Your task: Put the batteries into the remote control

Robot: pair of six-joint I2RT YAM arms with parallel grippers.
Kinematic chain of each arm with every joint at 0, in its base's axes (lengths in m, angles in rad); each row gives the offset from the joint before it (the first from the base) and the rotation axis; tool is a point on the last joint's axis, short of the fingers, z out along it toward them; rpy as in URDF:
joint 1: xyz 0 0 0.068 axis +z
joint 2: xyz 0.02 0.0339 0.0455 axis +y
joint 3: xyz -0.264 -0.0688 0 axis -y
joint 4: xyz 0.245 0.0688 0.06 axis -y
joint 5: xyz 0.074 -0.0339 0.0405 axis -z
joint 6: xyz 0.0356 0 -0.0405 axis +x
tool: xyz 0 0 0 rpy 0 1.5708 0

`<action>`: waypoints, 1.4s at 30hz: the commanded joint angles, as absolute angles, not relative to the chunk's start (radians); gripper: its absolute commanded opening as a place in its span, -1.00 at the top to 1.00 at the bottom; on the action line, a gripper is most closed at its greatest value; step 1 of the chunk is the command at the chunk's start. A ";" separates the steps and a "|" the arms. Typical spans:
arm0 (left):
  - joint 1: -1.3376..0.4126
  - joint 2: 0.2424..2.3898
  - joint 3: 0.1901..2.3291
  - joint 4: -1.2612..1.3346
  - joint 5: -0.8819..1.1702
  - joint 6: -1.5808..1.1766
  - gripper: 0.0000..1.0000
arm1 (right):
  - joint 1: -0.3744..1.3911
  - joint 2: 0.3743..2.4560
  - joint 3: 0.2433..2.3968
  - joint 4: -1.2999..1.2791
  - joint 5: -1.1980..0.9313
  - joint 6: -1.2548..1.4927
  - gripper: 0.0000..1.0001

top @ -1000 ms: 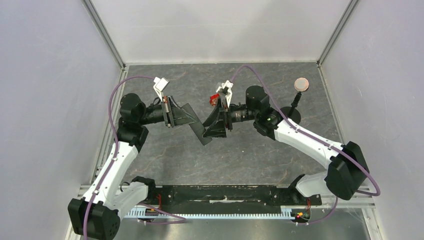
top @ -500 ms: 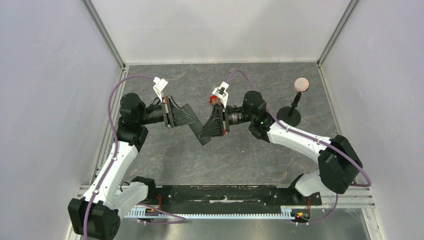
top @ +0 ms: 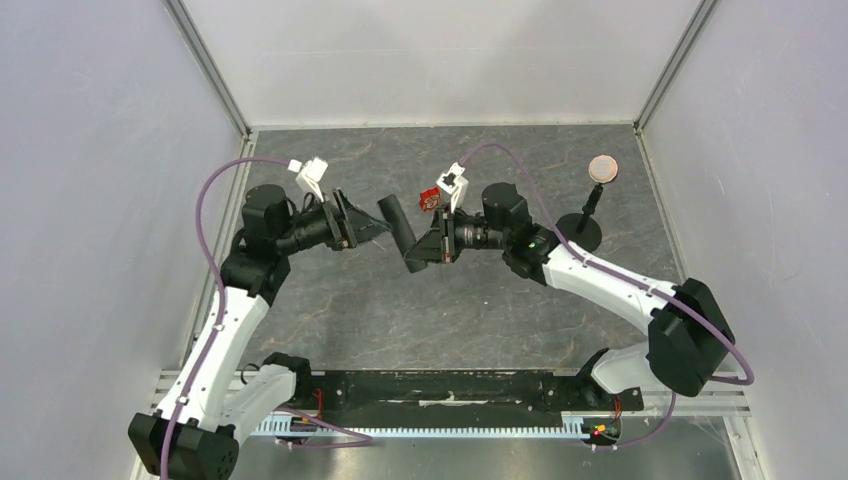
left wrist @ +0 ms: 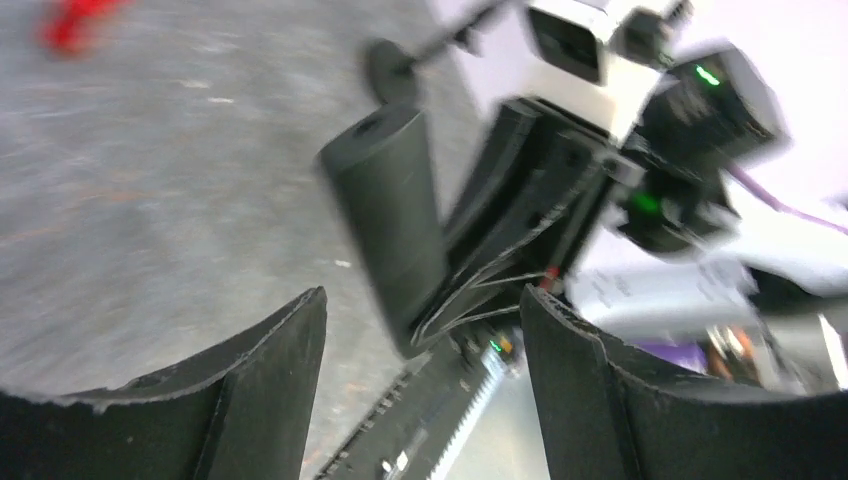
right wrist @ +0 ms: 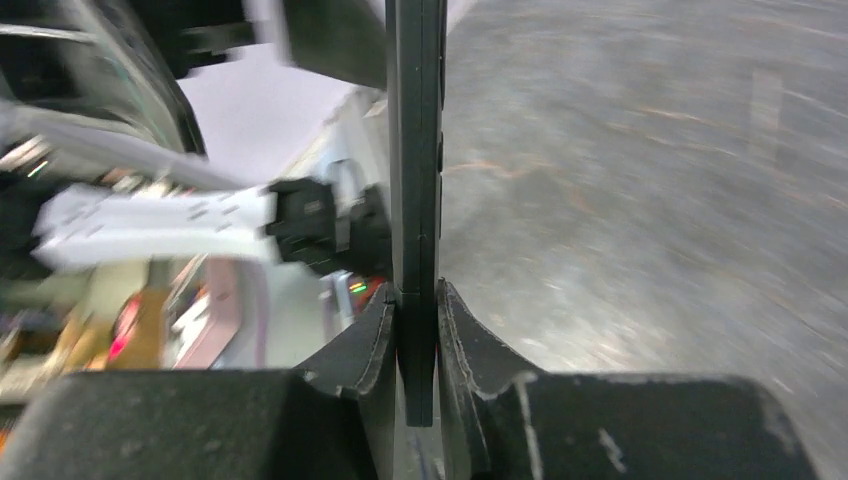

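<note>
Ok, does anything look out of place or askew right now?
The remote control is off the table, pinched by one end in the right claw and jutting at a slant toward the open left claw. No batteries show in any view. Nothing looks spilled or damaged.

Grey mottled table bears a black stand and, seemingly, a red box.

We read this as a robotics lab cell — white panel walls, aluminium frame posts, a grey marbled tabletop, two cabled robot arms.
</note>
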State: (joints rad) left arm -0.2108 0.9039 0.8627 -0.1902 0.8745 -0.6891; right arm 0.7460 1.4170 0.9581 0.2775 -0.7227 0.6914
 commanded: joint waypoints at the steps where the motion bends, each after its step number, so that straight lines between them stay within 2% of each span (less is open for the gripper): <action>1: -0.207 0.877 0.943 -0.623 0.252 -0.506 -0.53 | 0.694 1.380 0.989 -0.127 -0.248 0.575 1.00; 2: -0.207 0.875 0.936 -0.670 0.142 -0.514 -0.54 | 0.687 1.380 0.982 -0.180 -0.176 0.565 1.00; 4: -0.207 0.861 0.915 -0.712 0.058 -0.533 -0.54 | 0.682 1.387 0.967 -0.269 0.005 0.537 1.00; 10: -0.207 0.782 0.842 -0.641 0.144 -0.585 -0.54 | 0.680 1.454 0.906 -0.418 0.453 0.467 1.00; 15: -0.207 0.770 0.824 -0.638 0.183 -0.580 -0.53 | 0.680 1.527 0.872 -0.436 0.612 0.436 1.00; 19: -0.207 0.766 0.821 -0.669 0.186 -0.568 -0.52 | 0.682 1.592 0.870 -0.437 0.655 0.431 0.96; 23: -0.207 0.759 0.820 -0.677 0.210 -0.577 -0.52 | 0.686 1.624 0.884 -0.431 0.628 0.425 0.79; 29: -0.207 0.767 0.849 -0.706 0.252 -0.582 -0.54 | 0.687 1.605 0.902 -0.431 0.508 0.455 0.12; 33: -0.207 0.804 0.885 -0.751 0.291 -0.575 -0.57 | 0.687 1.519 0.902 -0.431 0.414 0.502 -0.06; 36: -0.207 0.839 0.913 -0.816 0.251 -0.589 -0.58 | 0.688 1.416 0.910 -0.455 0.384 0.536 -0.10; 39: -0.207 0.849 0.942 -0.862 0.208 -0.614 -0.60 | 0.684 1.284 0.916 -0.504 0.396 0.557 -0.14; 42: -0.207 0.823 0.954 -0.879 0.184 -0.647 -0.66 | 0.681 1.104 0.903 -0.568 0.495 0.578 -0.20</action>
